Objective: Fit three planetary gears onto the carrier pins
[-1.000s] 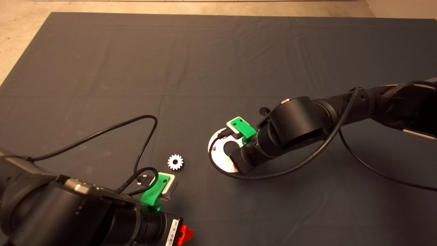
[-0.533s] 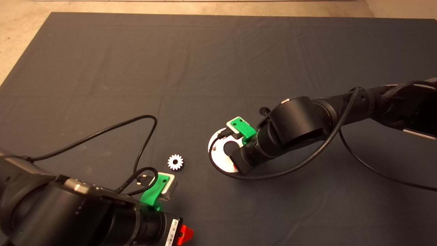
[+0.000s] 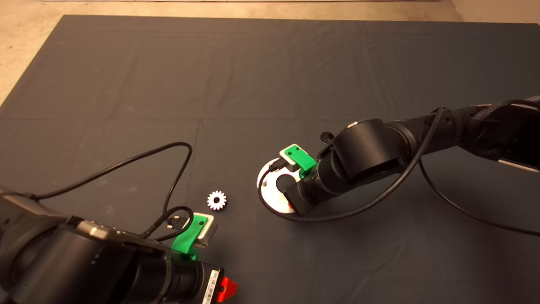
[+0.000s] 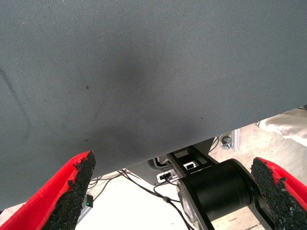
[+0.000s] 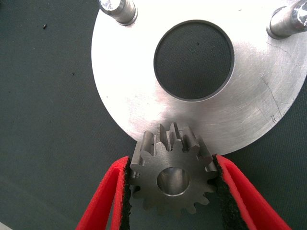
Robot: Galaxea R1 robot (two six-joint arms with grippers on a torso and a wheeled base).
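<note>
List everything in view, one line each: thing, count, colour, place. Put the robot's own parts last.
Mat: one, dark grey, covers the table.
Carrier plate: one, silver, round with a large centre hole, on the mat right of centre, partly under the right arm.
Carrier pins: two visible, silver, upright at the plate's rim, both bare; a third cannot be seen.
Steel gear: one, darker steel, pinched between the right gripper's pads at the plate's edge.
White gear: one, bright silver-white, flat on the mat left of the plate.
Right gripper: green with red fingers, over the plate.
Left gripper: fingers spread, at the mat's near edge, holding nothing.
</note>
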